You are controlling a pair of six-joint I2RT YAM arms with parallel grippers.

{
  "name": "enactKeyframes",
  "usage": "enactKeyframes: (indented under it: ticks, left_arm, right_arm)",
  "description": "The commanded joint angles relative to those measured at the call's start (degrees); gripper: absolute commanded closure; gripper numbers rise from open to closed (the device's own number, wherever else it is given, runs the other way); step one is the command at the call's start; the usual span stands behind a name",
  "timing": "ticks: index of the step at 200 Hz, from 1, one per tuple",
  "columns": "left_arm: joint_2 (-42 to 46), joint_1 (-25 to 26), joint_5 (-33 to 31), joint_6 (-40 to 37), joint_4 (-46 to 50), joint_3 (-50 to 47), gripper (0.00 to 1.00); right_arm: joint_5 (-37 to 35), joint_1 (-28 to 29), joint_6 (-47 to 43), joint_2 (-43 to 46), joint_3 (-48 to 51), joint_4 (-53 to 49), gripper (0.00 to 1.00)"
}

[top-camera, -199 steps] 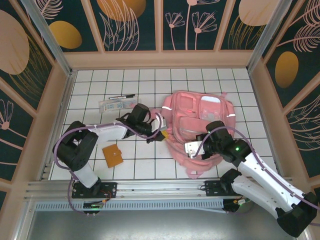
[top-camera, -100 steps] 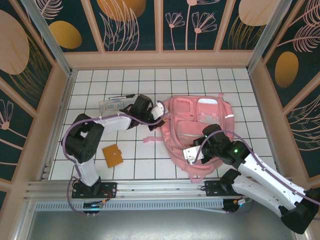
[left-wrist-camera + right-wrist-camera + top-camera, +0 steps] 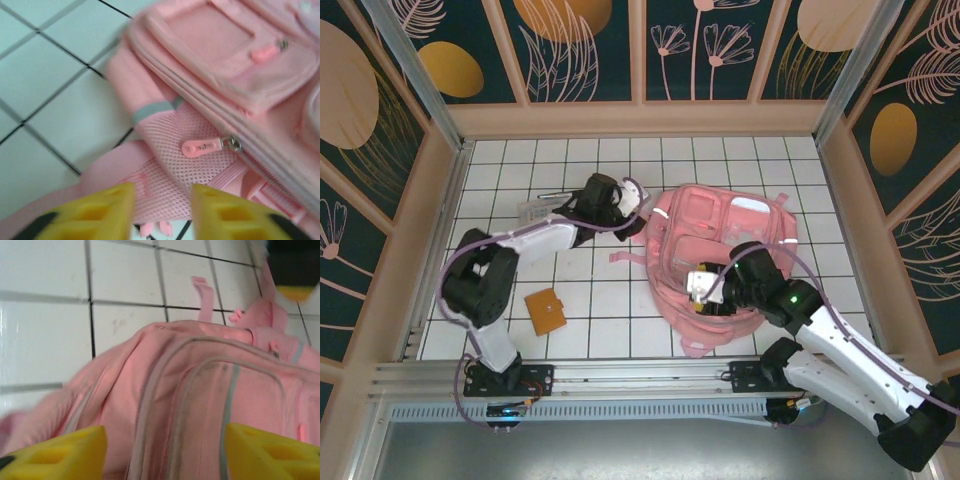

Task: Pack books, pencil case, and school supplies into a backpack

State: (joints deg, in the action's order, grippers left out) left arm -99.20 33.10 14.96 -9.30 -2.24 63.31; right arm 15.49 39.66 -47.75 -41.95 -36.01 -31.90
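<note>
While backpack (image 3: 712, 215) lies flat at 3 o'clock of tabletop (image 3: 610, 322), zip seemingly closed, packing looks barely begun: orange-brown notebook (image 3: 545, 311) out at 8 o'clock, clear pencil case (image 3: 538, 211) and loose dark pens (image 3: 560, 194) at 10 o'clock

Left hand (image 3: 161, 192) open, empty, over mesh pocket (image 3: 170, 150) near zipper pull (image 3: 202, 146)

Right hand (image 3: 165, 440) spread wide, gripping nothing, above backpack's 6 o'clock end

Pink fabric soft, padded, slumping; mesh open-weave; grey strip (image 3: 152, 109) smooth; case rigid, rectangular; notebook flat, square-cornered

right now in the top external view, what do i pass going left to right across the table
small orange-brown notebook → left gripper → large pink fabric backpack
</note>
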Motion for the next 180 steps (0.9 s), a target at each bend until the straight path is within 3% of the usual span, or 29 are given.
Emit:
enactKeyframes:
  ticks: [1,11,17,23,27,36,40,56,67,85,95,122,135,167,180]
  left_arm:
    - [9.5,0.0,-8.5,9.1,3.0,-1.6,0.59]
    - [12.7,0.0,-10.6,11.9,4.8,-2.5,0.55]
    - [14.5,0.1,-11.6,14.0,5.8,-3.0,0.51]
    - [16.1,0.1,-12.4,16.6,7.2,-3.4,0.46]
    - [17.1,0.1,-12.5,18.8,8.6,-3.6,0.39]
    - [18.6,0.0,-11.1,24.4,13.0,-3.2,0.08]
    - [19.1,0.0,-9.3,26.4,14.3,-3.3,0.03]
    - [20.4,0.0,-0.1,29.2,16.4,-5.1,0.01]
    - [21.6,0.0,1.2,33.6,15.5,-7.2,0.01]
    - [23.4,0.7,6.4,41.9,9.8,-13.6,0.01]
    - [23.5,3.3,6.5,44.1,8.9,-14.4,0.01]
    - [20.0,12.2,5.4,47.6,7.2,-13.1,0.01]
    - [18.3,13.3,6.2,48.8,6.3,-13.4,0.04]
    - [19.4,13.4,-3.4,49.2,9.7,-13.7,0.04]
    - [19.0,13.4,-2.4,48.4,9.7,-13.2,0.05]
  right_arm:
    - [-1.0,-0.5,29.6,-0.1,-4.7,11.2,0.20]
    - [-3.6,-0.7,41.0,-0.3,-5.3,13.8,0.14]
    - [-5.4,-0.8,48.0,-0.6,-6.2,13.1,0.02]
    - [-7.3,-0.9,55.7,-0.9,-7.4,11.4,0.01]
    - [-8.2,-0.9,61.7,-1.3,-8.3,9.9,0.01]
    - [-9.5,-1.5,68.7,-2.1,-10.1,6.3,0.01]
    - [-9.8,-1.7,70.9,-2.4,-10.4,5.5,0.01]
    - [-17.5,-2.3,86.0,-4.3,-11.7,-1.6,0.07]
    - [-24.3,-2.4,100.1,-5.5,-13.1,-11.1,0.10]
    - [-26.8,-2.6,113.8,-5.4,-12.9,-23.1,0.16]
    - [-24.9,-3.0,114.4,-4.7,-11.4,-25.1,0.17]
    - [-14.6,-9.6,104.2,-3.6,-6.7,-25.1,0.16]
    - [-11.7,-14.2,101.9,-3.2,-5.0,-25.5,0.15]
    - [-3.7,-20.8,102.2,-2.7,-1.0,-20.3,0.15]
    - [-2.0,-22.9,102.4,-3.5,0.4,-15.7,0.23]
